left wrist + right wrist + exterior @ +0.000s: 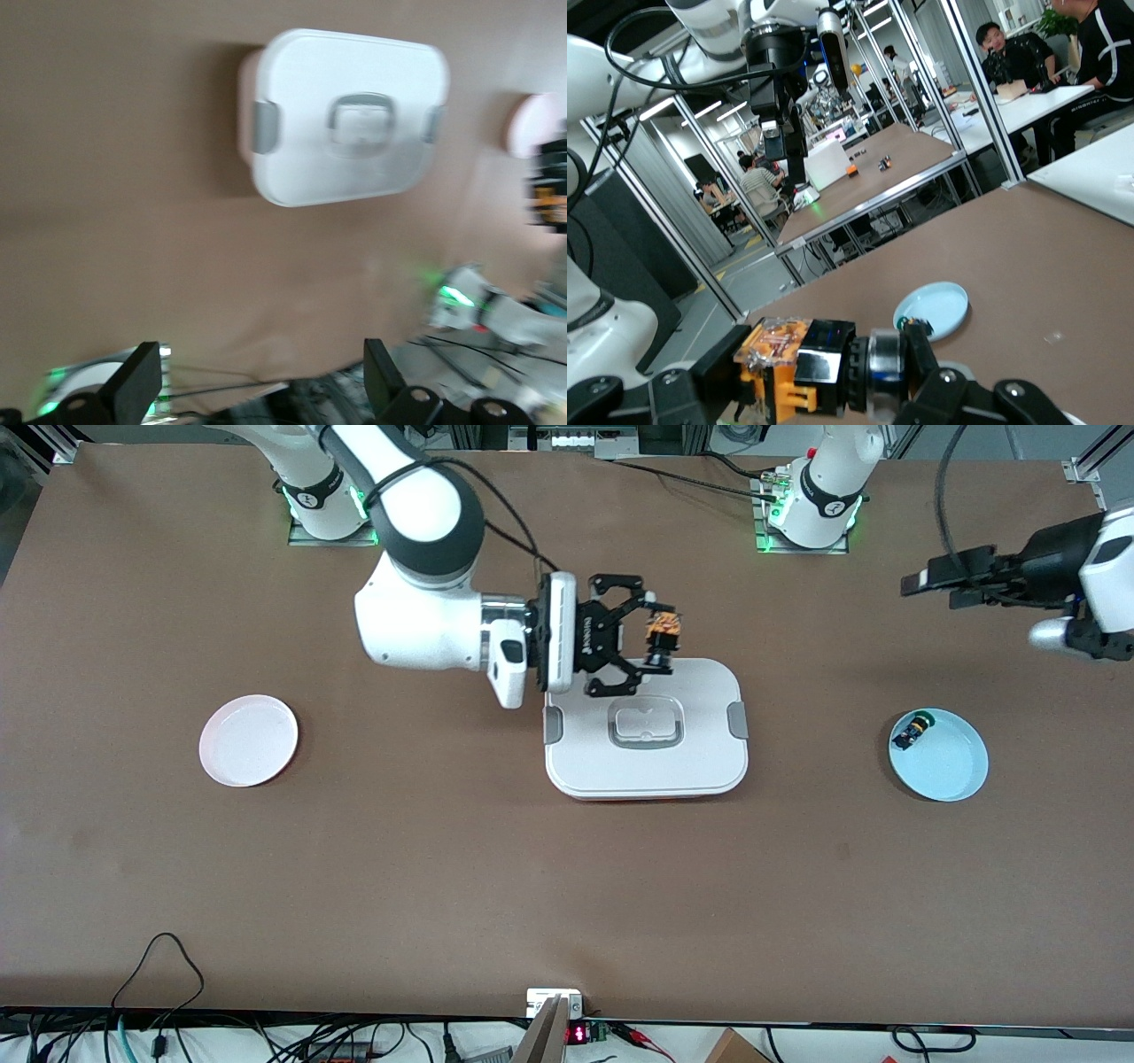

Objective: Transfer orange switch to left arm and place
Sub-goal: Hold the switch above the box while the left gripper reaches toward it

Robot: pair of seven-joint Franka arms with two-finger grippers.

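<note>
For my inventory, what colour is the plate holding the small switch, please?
Light blue plate; the front view shows it best.

Even overhead light; left wrist view motion-blurred.

We've got the tiny orange-capped black switch (662, 636) pinched between our right gripper (654, 635) jaws, high over the white plastic box (647, 731).

Orange switch (663, 631) held above white box (646, 731), box lid closed
</note>
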